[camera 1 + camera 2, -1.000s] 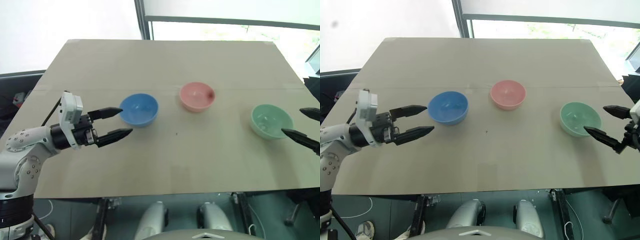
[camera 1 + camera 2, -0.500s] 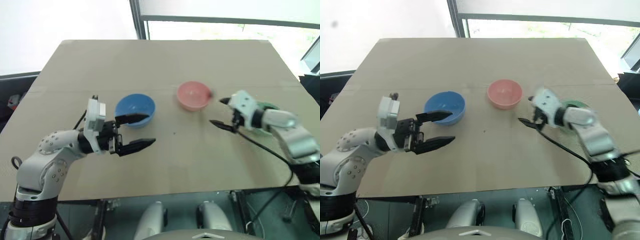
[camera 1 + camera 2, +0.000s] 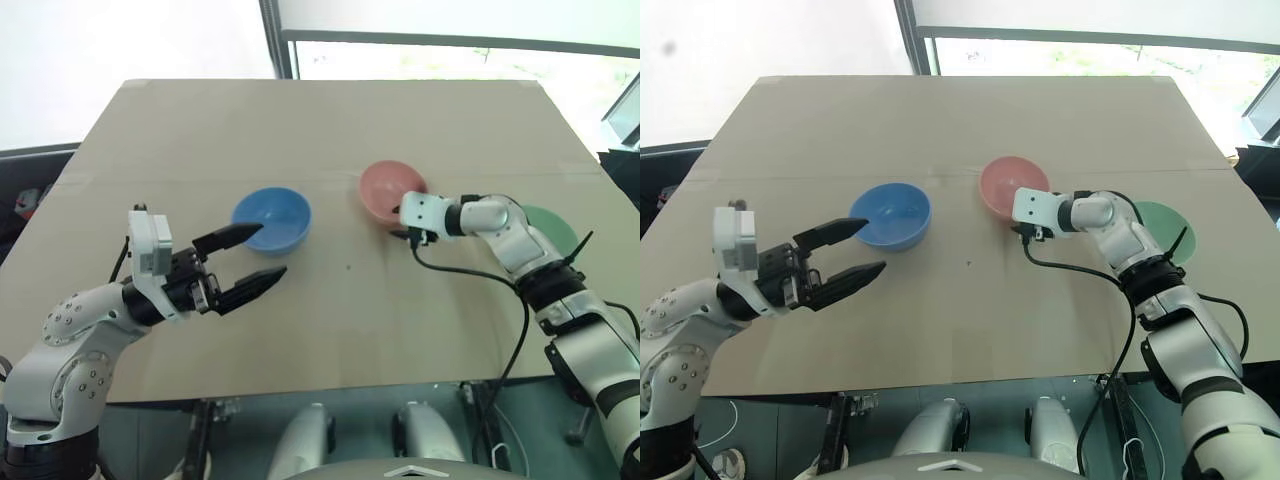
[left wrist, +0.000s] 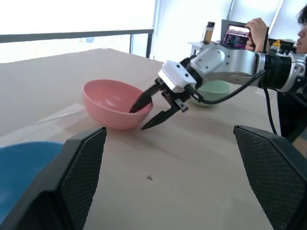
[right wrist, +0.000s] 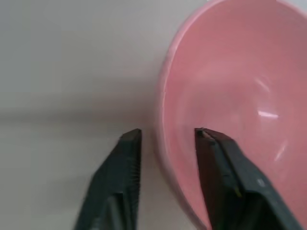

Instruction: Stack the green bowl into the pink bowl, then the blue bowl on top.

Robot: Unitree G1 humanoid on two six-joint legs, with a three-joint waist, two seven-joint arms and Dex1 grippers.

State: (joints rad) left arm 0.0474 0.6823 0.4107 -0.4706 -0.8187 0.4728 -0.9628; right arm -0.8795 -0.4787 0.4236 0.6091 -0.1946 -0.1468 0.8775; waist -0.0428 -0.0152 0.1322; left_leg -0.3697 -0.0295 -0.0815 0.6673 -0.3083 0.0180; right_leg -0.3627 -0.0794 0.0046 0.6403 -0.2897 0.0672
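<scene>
Your right tool (image 5: 165, 136) straddles the pink bowl's (image 3: 385, 185) rim at frame centre, fingers not yet pinching it; your left tool (image 3: 252, 256) gapes open near the blue bowl (image 3: 272, 214); the green bowl (image 3: 556, 228) sits right on the desk (image 3: 330, 120).

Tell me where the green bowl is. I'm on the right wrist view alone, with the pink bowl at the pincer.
Observer: The green bowl stands on the table to the right of the pink bowl, apart from it and not stacked.
Operator: And the blue bowl?
Observer: The blue bowl stands to the pink bowl's left, also apart, with nothing in it.
Operator: Is the left pincer busy?
Observer: No. The left pincer hangs open beside the blue bowl and holds nothing.
</scene>
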